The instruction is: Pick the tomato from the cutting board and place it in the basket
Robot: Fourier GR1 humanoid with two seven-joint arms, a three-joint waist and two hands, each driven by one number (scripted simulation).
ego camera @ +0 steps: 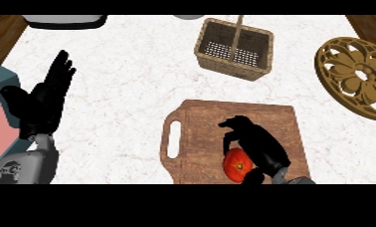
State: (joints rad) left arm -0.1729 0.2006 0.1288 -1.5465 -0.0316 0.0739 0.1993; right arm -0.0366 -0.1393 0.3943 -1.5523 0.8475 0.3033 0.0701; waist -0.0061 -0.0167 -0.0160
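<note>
Now the right hand (pixel 257 144) curls over the tomato (pixel 237 165) on the cutting board (pixel 213 116); the round fruit could roll free before reaching the wicker basket (pixel 253 69) beyond the board. Left hand (pixel 46 96) rests open.

Tomato (pixel 236 165) on cutting board (pixel 235 141) — basket (pixel 235 48) behind (apart).
</note>
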